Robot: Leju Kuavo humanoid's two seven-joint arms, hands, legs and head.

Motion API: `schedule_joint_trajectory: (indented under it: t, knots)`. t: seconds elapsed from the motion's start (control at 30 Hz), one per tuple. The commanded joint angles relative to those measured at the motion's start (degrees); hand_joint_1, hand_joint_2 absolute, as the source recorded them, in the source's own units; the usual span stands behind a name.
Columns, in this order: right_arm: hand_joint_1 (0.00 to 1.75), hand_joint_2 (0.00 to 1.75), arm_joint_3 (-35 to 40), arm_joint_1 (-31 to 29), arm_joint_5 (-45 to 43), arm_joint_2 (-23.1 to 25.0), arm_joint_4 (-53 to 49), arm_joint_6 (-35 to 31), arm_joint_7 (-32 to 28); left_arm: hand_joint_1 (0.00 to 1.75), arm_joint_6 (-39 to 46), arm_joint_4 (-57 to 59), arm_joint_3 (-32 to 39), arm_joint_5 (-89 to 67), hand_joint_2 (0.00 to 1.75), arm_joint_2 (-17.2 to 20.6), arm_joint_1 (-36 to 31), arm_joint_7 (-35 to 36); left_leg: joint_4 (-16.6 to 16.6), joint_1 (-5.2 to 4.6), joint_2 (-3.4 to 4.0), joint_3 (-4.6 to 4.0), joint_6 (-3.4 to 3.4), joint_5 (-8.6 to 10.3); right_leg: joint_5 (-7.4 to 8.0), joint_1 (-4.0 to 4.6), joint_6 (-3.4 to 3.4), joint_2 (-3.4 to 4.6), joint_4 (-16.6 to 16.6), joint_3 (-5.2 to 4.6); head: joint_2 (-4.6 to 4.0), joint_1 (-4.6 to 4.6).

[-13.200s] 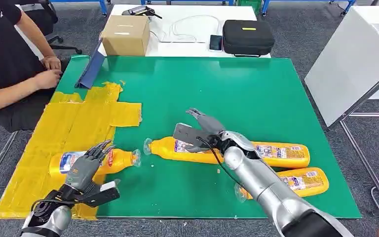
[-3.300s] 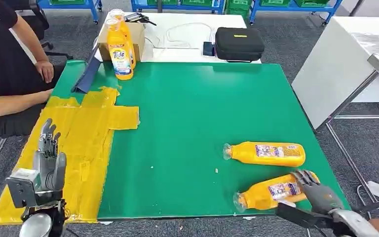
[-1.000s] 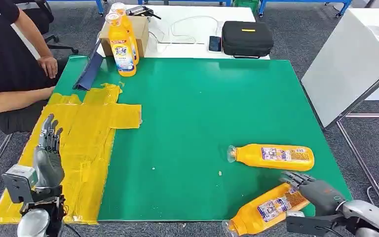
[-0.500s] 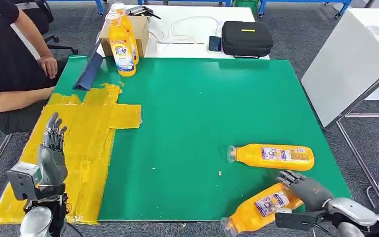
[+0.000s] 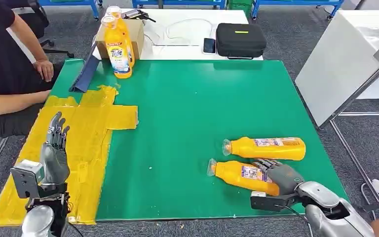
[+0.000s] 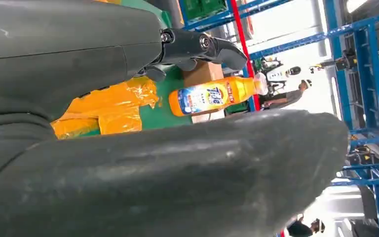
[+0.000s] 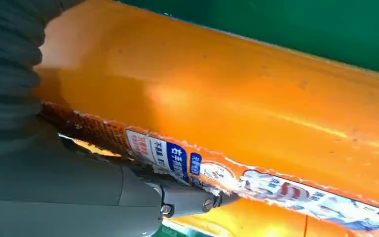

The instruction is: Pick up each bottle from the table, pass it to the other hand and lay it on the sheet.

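In the head view, the right hand point(image 5: 282, 177) was wrapped around the near orange bottle point(image 5: 239, 175), which lay on its side on the green tabletop point(image 5: 197, 108). Its fingers point(image 5: 266, 166) curled over the fat end of the bottle. A second orange bottle point(image 5: 264, 148) lay just behind it, close by, also on its side. The left hand point(image 5: 55, 153) stood up over the yellow sheet point(image 5: 86, 133) with its fingers spread and nothing in them. Two more bottles point(image 5: 116, 47) stood upright at the far left corner, next to a cardboard box point(image 5: 131, 32). A person's arm point(image 5: 10, 94) rested near the sheet. I think the step was picking up the near bottle. Next the right hand would need to lift it and carry it across to the waiting left hand.

In the left wrist view, the big grey thumb point(image 6: 177, 182) took up much of the picture, and the dark fingers point(image 6: 197, 47) were stretched out, holding nothing. A standing bottle point(image 6: 212, 96) showed past them, with a blue and white label too small to read.

In the right wrist view, the bottle point(image 7: 256, 98) was pressed against the hand point(image 7: 54, 182). Its label point(image 7: 227, 180) had blue, red and white marks, but I could not read the words.
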Motion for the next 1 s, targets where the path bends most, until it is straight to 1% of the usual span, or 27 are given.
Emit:
schedule_joint_trajectory:
  t: [0.03,0.07,0.1,0.13,0.17,0.2,0.23,0.27,0.33,0.37,0.43,0.47,0.5,0.53,0.57,0.63,0.67,0.7,0.73,0.77,0.8,0.83,0.93,0.97,1.0]
  knots:
    - [1.75,1.75,4.88,0.23,0.36,3.89,9.02,0.58,-0.05,0.00,-0.14,3.62,0.05,-0.01,0.00,0.26,-1.65,0.21,-0.09,0.09,-0.28,-0.02,-0.16,0.15,0.07,0.07,-0.14,-0.11,-0.08,0.00,0.00,-0.02]
    - [1.75,1.75,4.89,0.21,0.06,3.74,9.05,0.70,-0.16,0.00,-0.14,3.71,0.09,0.01,0.00,0.22,-1.65,0.22,-0.17,0.02,-0.40,0.03,-0.21,0.23,0.08,0.00,-0.17,-0.18,-0.08,0.00,0.00,-0.07]
    - [1.75,1.75,4.77,0.26,-0.27,3.78,9.14,0.87,-0.04,0.00,-0.13,3.72,0.10,0.01,0.00,0.19,-1.59,0.22,-0.10,0.11,-0.30,0.05,-0.16,0.16,0.05,0.08,-0.16,-0.14,-0.10,0.06,0.00,0.07]
    - [1.75,1.75,4.74,0.33,-0.42,3.74,9.00,0.88,0.09,0.00,-0.16,3.68,0.12,0.02,0.00,0.15,-1.56,0.23,-0.14,0.12,-0.43,0.03,-0.24,0.27,0.05,0.06,-0.18,-0.22,-0.10,0.03,0.00,-0.04]
    - [1.75,1.75,4.50,0.50,-0.76,3.86,8.98,0.93,0.41,0.00,-0.16,3.71,0.14,0.02,0.00,0.13,-1.54,0.25,-0.11,0.14,-0.32,0.06,-0.30,0.30,0.04,0.08,-0.16,-0.16,-0.09,0.06,0.00,0.00]
    - [1.75,1.75,4.50,0.50,-0.76,3.86,8.98,0.93,0.41,0.00,-0.16,3.71,0.14,0.02,0.00,0.13,-1.54,0.25,-0.13,0.12,-0.41,0.01,-0.32,0.35,0.06,0.07,-0.17,-0.21,-0.08,0.01,0.00,-0.02]
    - [1.75,1.75,4.54,0.59,-0.76,3.89,8.98,0.93,0.41,0.00,-0.16,3.72,0.14,0.02,0.00,0.12,-1.53,0.25,-0.11,0.16,-0.26,0.09,-0.29,0.32,0.04,0.11,-0.16,-0.11,-0.10,0.08,0.00,-0.02]
    - [1.75,1.75,4.54,0.59,-0.76,3.89,8.98,0.93,0.41,0.00,-0.16,3.72,0.14,0.02,0.00,0.12,-1.53,0.25,-0.16,0.13,-0.42,0.00,-0.33,0.40,0.07,0.08,-0.17,-0.21,-0.10,-0.01,0.02,-0.02]
    - [1.75,1.75,4.54,0.59,-0.76,3.89,8.98,0.93,0.41,0.00,-0.16,3.72,0.14,0.02,0.00,0.12,-1.53,0.25,-0.09,0.17,-0.26,0.14,-0.24,0.35,0.03,0.13,-0.16,-0.14,-0.11,0.15,0.00,0.00]
    - [1.75,1.75,4.54,0.59,-0.76,3.89,8.98,0.93,0.41,0.00,-0.16,3.72,0.14,0.02,0.00,0.12,-1.53,0.25,-0.15,0.15,-0.45,0.06,-0.29,0.42,0.06,0.10,-0.21,-0.26,-0.12,0.08,0.00,-0.02]
    - [1.75,1.75,4.54,0.59,-0.76,3.89,8.98,0.93,0.41,0.00,-0.16,3.72,0.14,0.02,0.00,0.12,-1.53,0.25,-0.12,0.15,-0.29,0.14,-0.20,0.39,0.12,0.12,-0.28,-0.14,-0.11,0.17,0.00,-0.02]
    - [1.75,1.75,4.04,0.75,-1.33,4.08,8.89,0.88,0.71,0.00,-0.16,3.66,0.17,0.03,0.00,0.13,-1.47,0.26,-0.15,0.13,-0.40,0.08,-0.25,0.43,0.13,0.09,-0.31,-0.20,-0.10,0.10,0.00,-0.02]
    - [1.75,1.75,3.34,1.06,-2.14,4.36,8.67,0.79,0.81,0.00,-0.16,3.55,0.23,0.03,0.00,0.15,-1.34,0.26,-0.13,0.15,-0.34,0.10,-0.23,0.41,0.14,0.12,-0.31,-0.17,-0.11,0.12,0.00,-0.02]
    - [1.75,1.75,1.32,2.11,-4.90,5.27,7.91,0.53,0.37,0.00,-0.50,3.38,0.26,0.31,0.00,0.20,-1.01,0.48,-0.11,0.16,-0.28,0.13,-0.21,0.38,0.14,0.14,-0.30,-0.14,-0.11,0.16,0.00,-0.02]
    - [1.75,1.75,-0.47,3.40,-7.28,6.10,6.26,0.32,-0.03,0.00,-1.15,3.12,0.45,1.09,0.00,0.25,-0.52,0.76,-0.15,0.14,-0.43,0.07,-0.26,0.43,0.14,0.10,-0.33,-0.23,-0.10,0.09,0.00,-0.02]
    - [1.75,1.75,-5.27,6.60,-13.51,8.39,1.56,0.45,-0.65,0.00,-2.68,2.73,0.97,3.12,0.00,0.30,0.44,1.46,-0.11,0.18,-0.22,0.15,-0.21,0.36,0.13,0.16,-0.31,-0.10,-0.12,0.17,0.00,-0.02]
    - [1.75,1.75,-9.76,9.43,-20.61,11.15,-2.62,1.18,-1.76,0.00,-4.22,2.34,1.36,5.25,0.00,0.28,1.42,2.37,-0.15,0.15,-0.37,0.10,-0.26,0.40,0.13,0.13,-0.33,-0.19,-0.11,0.11,0.00,-0.02]
    - [1.75,1.75,-13.02,11.92,-25.27,13.83,-6.42,0.74,-2.25,0.00,-5.34,1.74,1.61,6.77,0.00,-0.07,2.72,2.77,-0.12,0.19,-0.22,0.14,-0.24,0.35,0.13,0.19,-0.33,-0.07,-0.12,0.14,0.00,-0.02]
    - [1.75,1.75,-16.27,14.64,-29.51,17.13,-10.65,-0.83,-2.60,0.00,-6.53,1.11,1.89,8.17,0.00,-0.78,4.06,3.27,-0.16,0.17,-0.33,0.09,-0.29,0.37,0.10,0.16,-0.36,-0.14,-0.09,0.09,0.00,0.00]
    - [1.75,1.75,-18.74,16.81,-31.35,20.76,-14.81,-3.28,-1.54,0.00,-7.81,0.27,2.20,9.74,0.00,-1.89,5.68,3.67,-0.13,0.22,-0.20,0.15,-0.28,0.31,0.10,0.22,-0.35,-0.05,-0.12,0.16,0.00,0.00]
    - [1.75,1.75,-18.84,18.23,-28.87,23.29,-19.65,-7.54,-1.65,0.00,-9.83,-0.79,2.35,11.43,0.00,-3.39,7.55,4.10,-0.17,0.19,-0.35,0.11,-0.35,0.32,0.06,0.19,-0.39,-0.14,-0.09,0.11,0.00,0.02]
    - [1.75,1.75,-19.54,18.61,-29.68,25.77,-22.42,-9.03,-2.19,0.00,-10.61,-1.34,2.03,11.69,0.00,-4.68,8.56,4.05,-0.12,0.25,-0.11,0.14,-0.32,0.24,0.08,0.26,-0.38,0.06,-0.10,0.14,0.00,0.04]
    - [1.75,1.75,-19.32,18.61,-29.60,26.07,-23.02,-8.96,-2.08,0.00,-10.69,-1.51,1.91,11.70,0.00,-5.06,8.80,4.06,-0.12,0.25,-0.12,0.14,-0.33,0.23,0.07,0.25,-0.38,0.05,-0.09,0.13,0.00,0.04]
    - [1.75,1.75,-19.40,18.51,-29.86,27.15,-24.06,-9.28,-2.06,0.00,-10.46,-1.87,1.31,10.42,0.00,-5.71,9.20,3.22,-0.14,0.22,-0.19,0.13,-0.38,0.22,0.03,0.22,-0.41,0.02,-0.06,0.10,0.00,0.04]
    - [1.75,1.75,-19.21,17.09,-29.47,28.35,-26.27,-10.84,-4.02,0.00,-11.33,-3.46,0.23,10.45,0.00,-7.11,8.92,-0.49,-0.15,0.21,-0.22,0.12,-0.40,0.22,0.01,0.21,-0.42,0.01,-0.05,0.09,0.00,0.04]
